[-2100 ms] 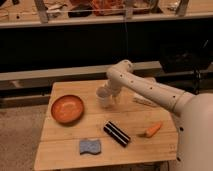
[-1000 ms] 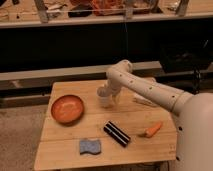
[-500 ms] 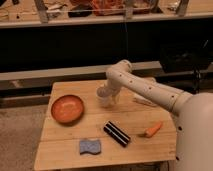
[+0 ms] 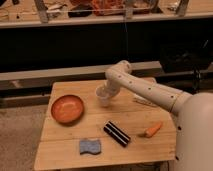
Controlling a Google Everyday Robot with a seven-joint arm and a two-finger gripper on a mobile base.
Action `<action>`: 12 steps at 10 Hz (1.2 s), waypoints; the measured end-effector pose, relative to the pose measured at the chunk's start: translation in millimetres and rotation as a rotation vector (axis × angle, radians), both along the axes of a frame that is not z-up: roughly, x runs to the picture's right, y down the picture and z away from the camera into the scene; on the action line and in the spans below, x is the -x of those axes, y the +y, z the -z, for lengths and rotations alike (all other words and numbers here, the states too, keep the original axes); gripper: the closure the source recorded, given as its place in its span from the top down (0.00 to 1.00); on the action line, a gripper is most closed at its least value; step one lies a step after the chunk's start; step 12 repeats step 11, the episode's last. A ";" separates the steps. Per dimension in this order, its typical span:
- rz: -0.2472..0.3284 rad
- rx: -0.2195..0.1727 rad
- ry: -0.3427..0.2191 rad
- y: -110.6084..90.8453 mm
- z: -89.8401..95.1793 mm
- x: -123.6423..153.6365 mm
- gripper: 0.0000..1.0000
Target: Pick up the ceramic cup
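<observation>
The ceramic cup (image 4: 102, 97) is small, whitish-grey and handleless. It is near the middle of the wooden table (image 4: 65, 159), toward the back. My gripper (image 4: 108, 90) is at the end of the white arm that reaches in from the right. It is right at the cup's upper right side and overlaps its rim. The contact between them is hidden.
A wide orange bowl (image 4: 67, 108) sits left of the cup. A black bar-shaped object (image 4: 117, 133) and a blue sponge (image 4: 90, 146) lie near the front. An orange carrot-like item (image 4: 151, 130) and a pale utensil (image 4: 145, 101) lie on the right. A dark shelf stands behind the table.
</observation>
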State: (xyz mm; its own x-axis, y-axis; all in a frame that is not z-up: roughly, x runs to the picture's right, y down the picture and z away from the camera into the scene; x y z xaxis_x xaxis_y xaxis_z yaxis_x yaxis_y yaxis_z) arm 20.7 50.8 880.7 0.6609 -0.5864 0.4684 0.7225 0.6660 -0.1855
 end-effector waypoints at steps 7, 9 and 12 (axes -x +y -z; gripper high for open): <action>0.011 -0.021 -0.010 -25.3 36.6 1.5 0.04; 0.012 -0.030 -0.012 -31.1 46.5 0.1 0.04; 0.007 -0.033 -0.009 -46.8 63.5 -4.1 0.04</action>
